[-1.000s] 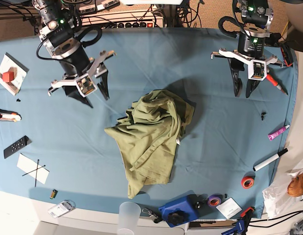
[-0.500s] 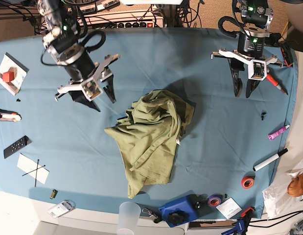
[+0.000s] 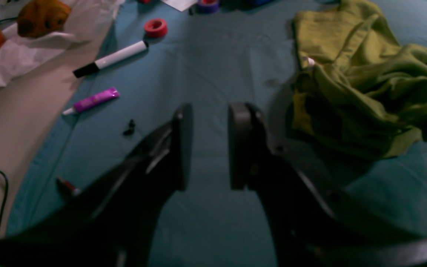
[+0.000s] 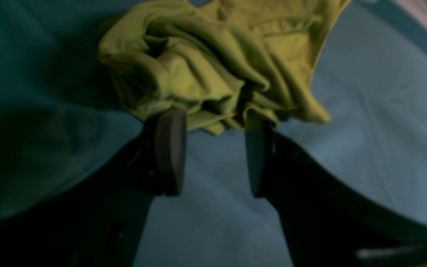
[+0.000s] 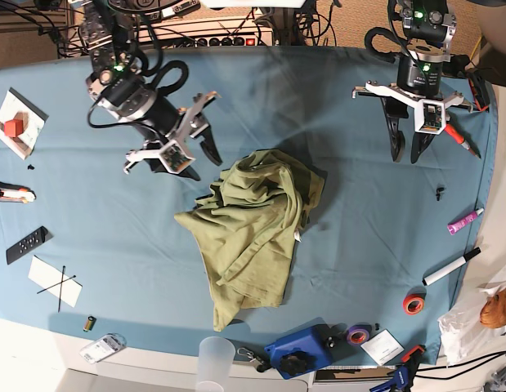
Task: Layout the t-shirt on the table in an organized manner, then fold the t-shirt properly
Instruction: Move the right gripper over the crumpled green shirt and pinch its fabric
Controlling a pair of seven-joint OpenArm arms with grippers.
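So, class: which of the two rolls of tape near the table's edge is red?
The red roll, lying alone beside the black-and-white marker; the other roll is purple, by the blue object.

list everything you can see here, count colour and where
t-shirt: 1, olive green, crumpled mid-table
table: 1, blue cloth cover
marker: 1, white with black cap, one side edge
tube: 1, purple, beside the marker
tape roll: 1, red, near the marker
remote: 1, black, opposite side edge
left gripper: 1, black, open, away from the shirt
right gripper: 1, black, open, close to the shirt's edge
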